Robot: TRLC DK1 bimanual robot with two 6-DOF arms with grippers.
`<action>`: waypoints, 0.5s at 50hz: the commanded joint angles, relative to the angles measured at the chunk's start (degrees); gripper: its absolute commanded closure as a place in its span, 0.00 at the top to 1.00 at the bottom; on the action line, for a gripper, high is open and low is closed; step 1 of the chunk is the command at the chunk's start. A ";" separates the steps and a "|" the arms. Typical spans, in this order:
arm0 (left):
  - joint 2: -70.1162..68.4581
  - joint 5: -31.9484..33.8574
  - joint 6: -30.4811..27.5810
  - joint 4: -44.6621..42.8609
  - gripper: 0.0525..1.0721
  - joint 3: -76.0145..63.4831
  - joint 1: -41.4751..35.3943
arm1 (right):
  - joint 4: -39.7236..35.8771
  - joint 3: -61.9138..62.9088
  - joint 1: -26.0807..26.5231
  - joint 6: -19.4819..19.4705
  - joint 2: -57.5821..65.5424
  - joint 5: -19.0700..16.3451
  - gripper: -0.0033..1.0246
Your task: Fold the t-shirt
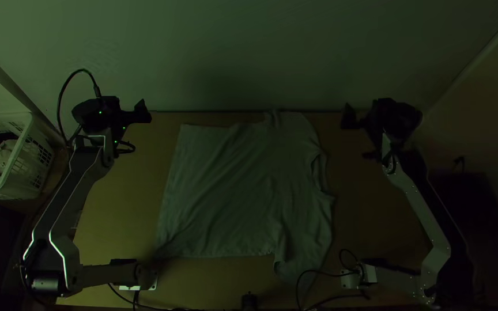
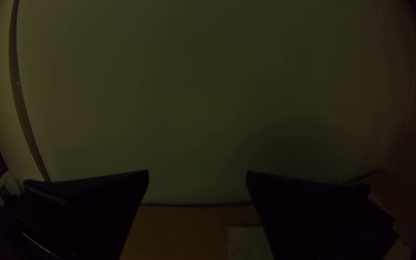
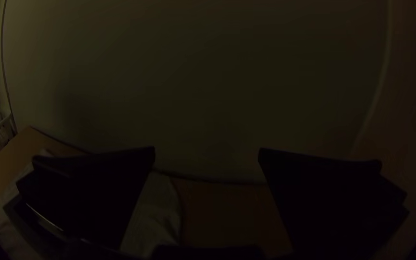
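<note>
A light t-shirt [image 1: 231,190] lies spread on the table with wrinkles, its straight hem towards the left and its sleeve ends towards the far and near edges at the right. In the top view my left gripper [image 1: 137,130] stands off the shirt's far left corner, and my right gripper [image 1: 357,137] is to the right of the shirt. In the left wrist view my left gripper [image 2: 197,176] is open, with a piece of the shirt [image 2: 246,240] beyond its fingers. The right wrist view shows my right gripper [image 3: 207,153] open, nothing between its fingers, and part of the shirt [image 3: 152,216].
A white basket [image 1: 23,158] with cloth inside stands beyond the table's left side. A pale wall [image 1: 231,52] rises along the far edge. Black cables [image 1: 318,273] run over the near edge, one beside the shirt's near sleeve. Bare wood [image 1: 364,213] lies right of the shirt.
</note>
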State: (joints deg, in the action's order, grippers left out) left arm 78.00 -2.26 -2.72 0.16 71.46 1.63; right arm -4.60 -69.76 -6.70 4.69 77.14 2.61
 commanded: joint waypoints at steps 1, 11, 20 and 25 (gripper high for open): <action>5.32 -0.55 1.67 4.93 0.95 7.11 -1.45 | -3.66 -7.06 0.02 -3.02 5.74 0.73 0.96; 16.57 -1.34 3.51 17.33 0.95 20.47 -3.39 | -4.01 -12.25 0.11 -5.04 13.30 0.73 0.96; 25.80 -1.78 5.18 23.74 0.95 30.05 -4.18 | -4.89 -16.38 -0.07 -6.89 19.01 0.64 0.96; 30.99 -2.04 5.62 27.35 0.94 35.41 -4.18 | -7.35 -19.19 -0.42 -8.29 22.44 0.64 0.96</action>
State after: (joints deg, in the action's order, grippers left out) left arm 104.42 -3.75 1.10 25.12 101.58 -2.26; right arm -10.26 -85.58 -6.70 -1.19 96.18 2.83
